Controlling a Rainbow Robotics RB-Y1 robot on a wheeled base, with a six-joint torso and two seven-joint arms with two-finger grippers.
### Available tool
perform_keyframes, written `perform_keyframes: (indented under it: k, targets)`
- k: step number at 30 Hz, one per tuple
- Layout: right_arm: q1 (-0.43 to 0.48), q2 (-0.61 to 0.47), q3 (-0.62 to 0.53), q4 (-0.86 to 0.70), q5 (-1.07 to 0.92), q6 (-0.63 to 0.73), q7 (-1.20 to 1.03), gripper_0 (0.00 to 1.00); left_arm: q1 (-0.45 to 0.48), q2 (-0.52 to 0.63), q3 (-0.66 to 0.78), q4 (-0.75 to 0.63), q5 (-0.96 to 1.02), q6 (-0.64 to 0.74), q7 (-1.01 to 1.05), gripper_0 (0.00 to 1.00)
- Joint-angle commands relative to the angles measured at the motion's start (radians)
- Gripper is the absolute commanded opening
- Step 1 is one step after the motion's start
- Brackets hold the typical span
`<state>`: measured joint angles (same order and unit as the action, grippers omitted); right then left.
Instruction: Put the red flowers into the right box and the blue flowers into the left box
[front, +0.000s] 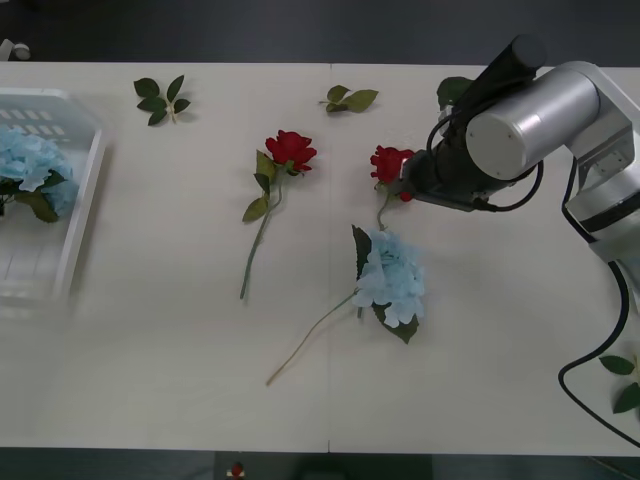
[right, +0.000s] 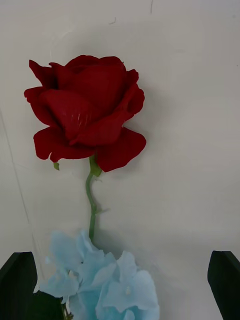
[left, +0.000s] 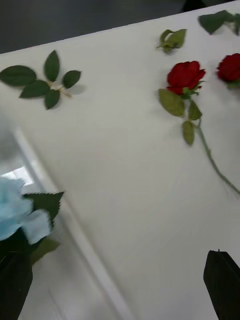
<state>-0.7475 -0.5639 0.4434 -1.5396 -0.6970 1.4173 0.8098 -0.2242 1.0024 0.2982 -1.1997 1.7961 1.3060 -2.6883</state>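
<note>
Two red flowers lie on the table: one rose (front: 290, 150) (left: 185, 75) mid-table, the other (front: 390, 162) (right: 85, 107) (left: 231, 67) right beside my right arm (front: 520, 125). My right gripper (right: 121, 255) hovers open over this second rose's stem, black fingers (right: 17, 280) spread wide. One blue flower (front: 392, 272) (right: 100, 280) lies just nearer than that rose. Another blue flower (front: 30, 170) (left: 17, 215) rests in the left box (front: 85, 215) (left: 75, 230). My left gripper (left: 117, 260) is open outside the front view. The right box is out of view.
Loose green leaf sprigs lie at the table's far side (front: 160, 98) (front: 348, 98) (front: 455, 90) and near the right edge (front: 625, 380). A black cable (front: 590, 370) hangs from the right arm. Bare tabletop (front: 180, 330) lies between box and flowers.
</note>
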Motion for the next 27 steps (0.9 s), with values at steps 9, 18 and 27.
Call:
perform_keyframes:
  k: [9,18,27]
  targets:
    - [-0.084,0.096,0.026,0.188,0.063,-0.109,0.011,1.0,-0.089,-0.091,-0.379,-0.31,-0.112,-0.422,0.162,1.0]
    - [-0.118,0.156,0.044,0.322,0.102,-0.173,0.019,1.0,-0.219,-0.308,-0.567,-0.225,-0.434,-0.622,0.392,1.0]
    - [-0.191,0.2,0.098,0.487,0.103,-0.25,0.022,1.0,-0.357,-0.531,-0.588,-0.02,-0.739,-0.679,0.556,1.0]
